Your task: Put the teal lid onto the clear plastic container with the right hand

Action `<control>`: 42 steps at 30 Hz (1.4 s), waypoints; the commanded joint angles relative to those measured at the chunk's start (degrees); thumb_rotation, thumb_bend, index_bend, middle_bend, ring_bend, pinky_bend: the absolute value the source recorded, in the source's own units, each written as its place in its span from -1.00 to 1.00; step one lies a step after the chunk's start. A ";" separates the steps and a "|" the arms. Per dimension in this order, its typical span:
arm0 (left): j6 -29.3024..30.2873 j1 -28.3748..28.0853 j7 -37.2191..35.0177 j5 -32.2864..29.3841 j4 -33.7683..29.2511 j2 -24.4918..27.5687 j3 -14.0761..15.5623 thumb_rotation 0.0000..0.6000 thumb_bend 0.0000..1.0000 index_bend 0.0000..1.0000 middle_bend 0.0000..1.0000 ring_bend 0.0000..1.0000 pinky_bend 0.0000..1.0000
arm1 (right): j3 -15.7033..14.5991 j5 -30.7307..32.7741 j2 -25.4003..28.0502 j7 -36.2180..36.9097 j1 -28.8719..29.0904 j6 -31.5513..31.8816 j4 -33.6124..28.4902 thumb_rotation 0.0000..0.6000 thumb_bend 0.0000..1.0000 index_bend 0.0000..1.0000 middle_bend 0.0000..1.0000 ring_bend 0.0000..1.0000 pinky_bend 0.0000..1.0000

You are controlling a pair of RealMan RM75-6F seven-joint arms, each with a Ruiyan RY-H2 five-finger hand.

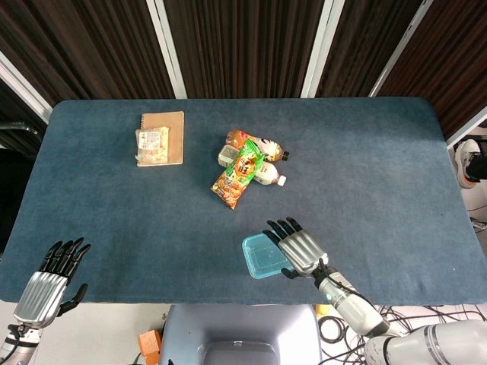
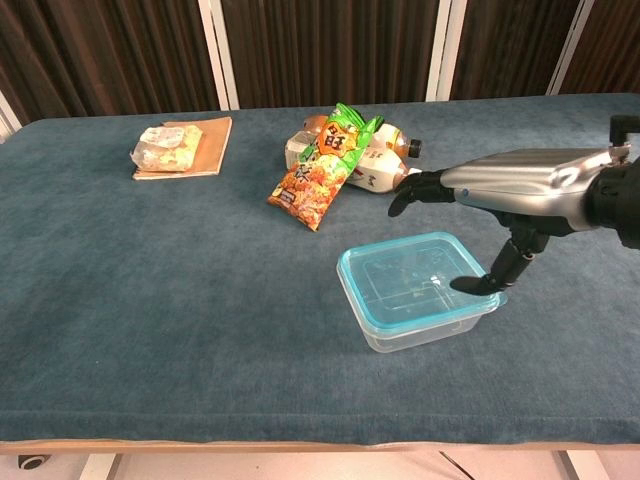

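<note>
Teal lid sits on the clear plastic container near the table's front edge, directly under the right hand (fingers spread, holding nothing), thumb tip just above its right rim.

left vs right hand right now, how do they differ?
The right hand reaches out over the teal lid on the clear plastic container, thumb tip just above the lid's near right edge; the left hand sits at the table's near left corner, touching nothing. The right hand lies flat, palm down. Both hold nothing, fingers apart.
</note>
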 commanded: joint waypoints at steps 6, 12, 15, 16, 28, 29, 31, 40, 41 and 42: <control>-0.57 -0.29 0.14 0.04 0.22 -0.19 0.10 1.00 -0.22 -1.00 -1.00 -0.99 -0.93 | 1.95 4.18 -5.52 -4.59 1.79 0.74 2.39 1.00 0.05 -0.48 -1.00 -1.00 -1.00; -0.24 -0.15 -0.12 0.00 0.25 -0.08 0.11 1.00 -0.23 -1.00 -1.00 -0.99 -0.93 | 2.40 7.00 -8.15 -8.53 2.91 2.49 3.11 1.00 0.10 -0.46 -1.00 -1.00 -1.00; -0.14 -0.11 -0.21 0.07 0.20 -0.01 0.18 1.00 -0.22 -1.00 -1.00 -0.99 -0.93 | 2.43 8.70 -8.83 -9.54 3.30 2.57 3.63 1.00 0.12 -0.46 -1.00 -1.00 -1.00; -0.12 -0.11 -0.25 0.13 0.19 0.00 0.21 1.00 -0.22 -1.00 -1.00 -0.99 -0.93 | 2.43 9.16 -9.05 -9.90 3.44 2.63 3.87 1.00 0.14 -0.46 -1.00 -1.00 -1.00; 0.17 -0.08 -0.66 0.18 0.28 0.13 0.17 1.00 -0.22 -1.00 -1.00 -0.99 -0.93 | 2.21 11.65 -10.27 -10.55 4.16 2.24 4.51 1.00 0.24 -0.43 -1.00 -1.00 -1.00; 0.16 -0.08 -0.65 0.22 0.26 0.14 0.20 1.00 -0.22 -1.00 -1.00 -0.99 -0.93 | 2.15 11.75 -10.32 -10.55 4.17 2.24 4.56 1.00 0.24 -0.43 -1.00 -1.00 -1.00; 0.20 -0.08 -0.63 0.27 0.25 0.13 0.21 1.00 -0.22 -1.00 -1.00 -0.99 -0.93 | 1.92 11.99 -10.44 -10.61 4.19 2.17 4.73 1.00 0.25 -0.41 -1.00 -1.00 -1.00; 0.26 -0.08 -0.80 0.14 0.30 0.19 0.11 1.00 -0.22 -1.00 -1.00 -0.99 -0.93 | 1.81 11.07 -10.59 -9.71 4.04 2.27 4.91 1.00 0.26 -0.38 -1.00 -1.00 -1.00; 0.29 -0.07 -0.84 0.11 0.31 0.21 0.10 1.00 -0.22 -1.00 -1.00 -0.99 -0.93 | 1.88 10.17 -10.35 -9.38 3.87 2.61 4.59 1.00 0.26 -0.38 -1.00 -1.00 -1.00; 0.32 -0.06 -0.89 0.06 0.34 0.25 0.07 1.00 -0.22 -1.00 -1.00 -0.99 -0.93 | 1.80 8.58 -9.91 -8.96 3.55 3.14 4.08 1.00 0.26 -0.38 -1.00 -1.00 -1.00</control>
